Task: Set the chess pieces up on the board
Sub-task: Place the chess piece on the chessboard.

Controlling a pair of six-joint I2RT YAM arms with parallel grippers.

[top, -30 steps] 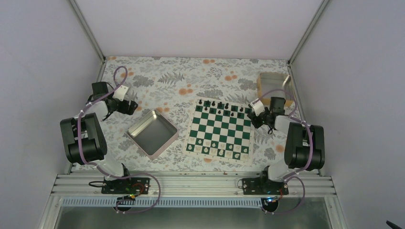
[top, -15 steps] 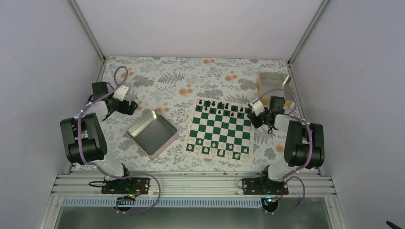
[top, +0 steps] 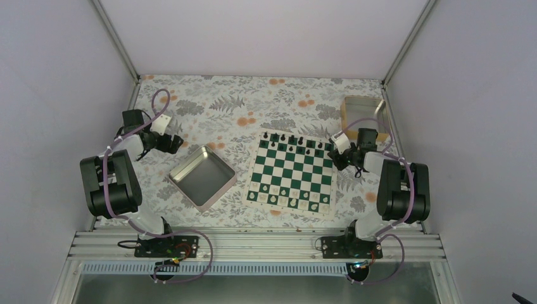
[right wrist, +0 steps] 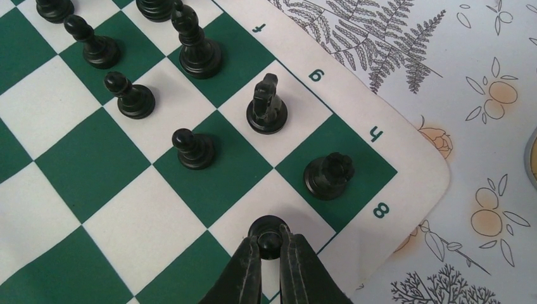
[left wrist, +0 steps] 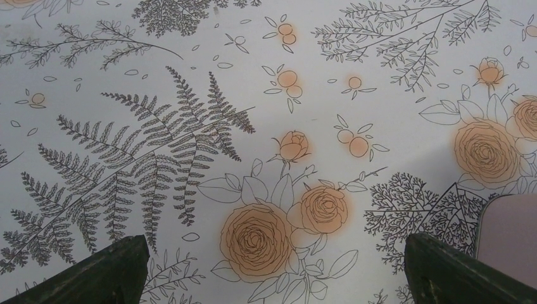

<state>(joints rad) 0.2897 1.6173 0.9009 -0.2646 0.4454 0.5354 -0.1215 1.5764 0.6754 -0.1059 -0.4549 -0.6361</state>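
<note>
The right claw [right wrist: 269, 246] is clenched on the head of a black pawn [right wrist: 268, 227]. The pawn is on the white edge square by the corner of the board [right wrist: 95, 164], next to the rook [right wrist: 328, 176] on the corner square and diagonal to the knight [right wrist: 266, 104]. From above, the black pieces [top: 292, 140] line the board's two far rows and the white pieces [top: 288, 201] its near rows. The left claw [left wrist: 275, 247] is released, its fingers spread wide over the floral counter [left wrist: 190, 76], well apart from the board, with the tray [top: 202, 178] between them.
</note>
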